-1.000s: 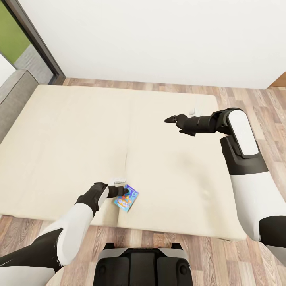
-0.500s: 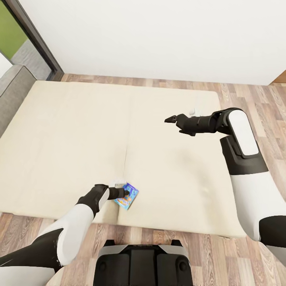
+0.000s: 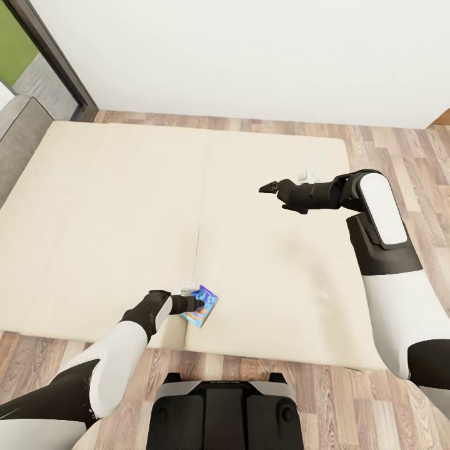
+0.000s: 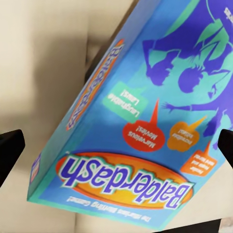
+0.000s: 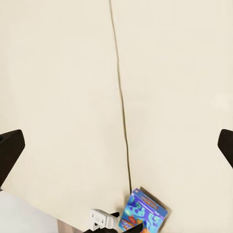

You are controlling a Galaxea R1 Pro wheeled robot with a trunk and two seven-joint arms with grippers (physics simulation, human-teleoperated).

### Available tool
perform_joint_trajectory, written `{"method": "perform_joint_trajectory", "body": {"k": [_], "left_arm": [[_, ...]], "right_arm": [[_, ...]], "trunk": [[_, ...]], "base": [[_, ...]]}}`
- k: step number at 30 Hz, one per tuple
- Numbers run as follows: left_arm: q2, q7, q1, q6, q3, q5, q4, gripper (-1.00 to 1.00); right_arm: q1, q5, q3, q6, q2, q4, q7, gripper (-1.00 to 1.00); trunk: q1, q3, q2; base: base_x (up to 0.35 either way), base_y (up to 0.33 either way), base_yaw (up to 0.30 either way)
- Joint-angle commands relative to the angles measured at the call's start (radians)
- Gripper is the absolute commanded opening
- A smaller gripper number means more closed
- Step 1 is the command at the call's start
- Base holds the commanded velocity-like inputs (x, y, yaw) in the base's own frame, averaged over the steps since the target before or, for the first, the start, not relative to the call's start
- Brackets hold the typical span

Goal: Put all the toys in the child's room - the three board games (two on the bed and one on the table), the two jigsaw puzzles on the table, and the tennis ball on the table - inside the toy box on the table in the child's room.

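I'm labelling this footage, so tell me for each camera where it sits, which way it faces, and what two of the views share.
Head view: on the head, looking down over the bed; both arms and the base show, the left gripper at the blue board game.
Left wrist view: by the left gripper, facing the Balderdash box up close; dark fingertips show.
Right wrist view: on the raised right arm, facing down the mattress seam; fingertips apart.
Shared: the same blue box.

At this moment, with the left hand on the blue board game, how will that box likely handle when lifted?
The blue board game looks like a rigid printed carton with crisp edges, so it is probably stiff and light. Its glossy faces may be slippery. The left hand seems to grip near one end, so it may tilt.
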Motion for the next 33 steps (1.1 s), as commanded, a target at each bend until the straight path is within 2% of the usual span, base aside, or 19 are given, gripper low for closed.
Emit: {"method": "perform_joint_trajectory", "body": {"k": [1,16,33], "left_arm": [[0.0,-0.008,0.0,0.005,0.008,-0.01,-0.002,1.0],[0.006,-0.078,0.0,-0.012,0.008,-0.01,-0.002,1.0],[0.006,-0.091,0.0,-0.013,0.008,-0.011,-0.002,1.0]], "right_arm": [[-0.001,-0.009,0.002,0.001,-0.001,-0.001,-0.01,1.0],[-0.001,-0.009,0.002,0.001,0.0,-0.001,-0.01,1.0],[-0.001,-0.009,0.002,0.001,0.0,-0.001,-0.01,1.0]], "trunk": [[0.001,-0.002,-0.002],[0.001,-0.004,-0.002],[0.001,-0.004,-0.002]], "base": [[0.0,0.0,0.0],[0.0,0.0,0.0],[0.0,0.0,0.0]]}}
